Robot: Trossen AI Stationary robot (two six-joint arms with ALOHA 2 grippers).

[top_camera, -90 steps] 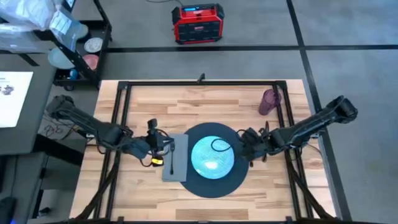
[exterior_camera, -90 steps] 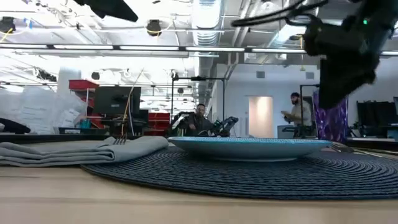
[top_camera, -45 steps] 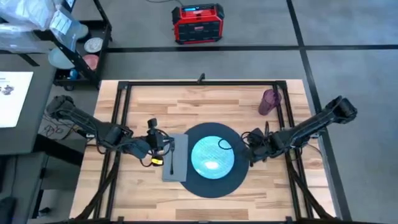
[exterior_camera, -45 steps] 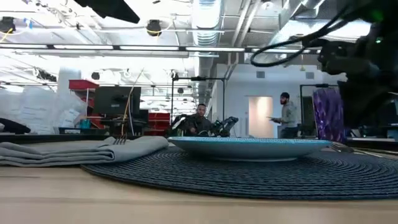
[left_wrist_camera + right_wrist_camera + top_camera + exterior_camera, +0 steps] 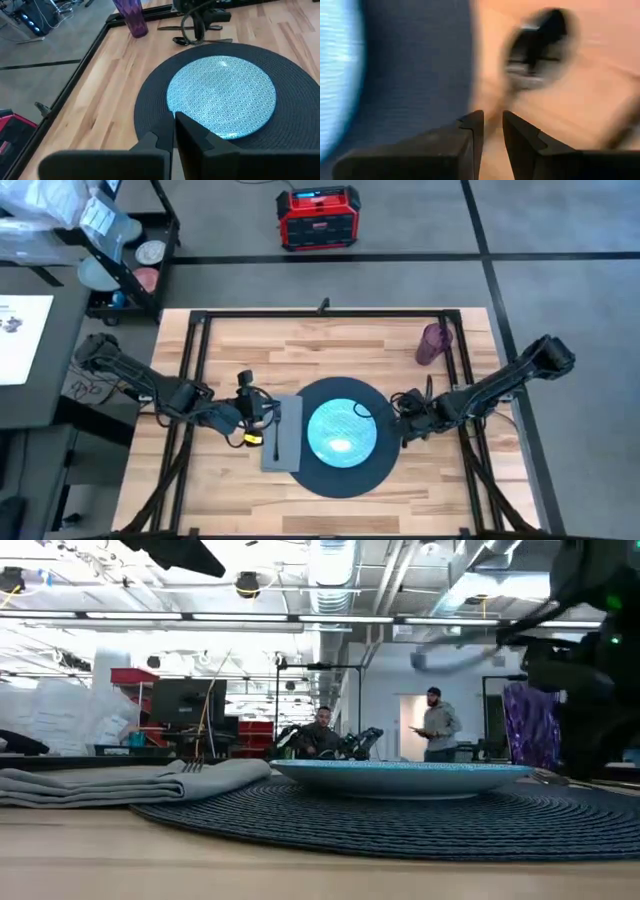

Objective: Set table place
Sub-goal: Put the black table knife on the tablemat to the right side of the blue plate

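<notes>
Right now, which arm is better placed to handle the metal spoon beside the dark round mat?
Right. Its gripper hangs directly by the metal spoon at the dark grey round mat's right edge, jaws partly open. The left gripper sits over the grey square napkin, across the teal round plate.

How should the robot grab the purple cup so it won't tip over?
Take the purple cup around the middle of its body, coming in level from the side. It stands upright near the far right corner of the table, tall and narrow, with bare wood around it, so a sideways grip probably suits best. The right gripper, by the mat, is nearest.
</notes>
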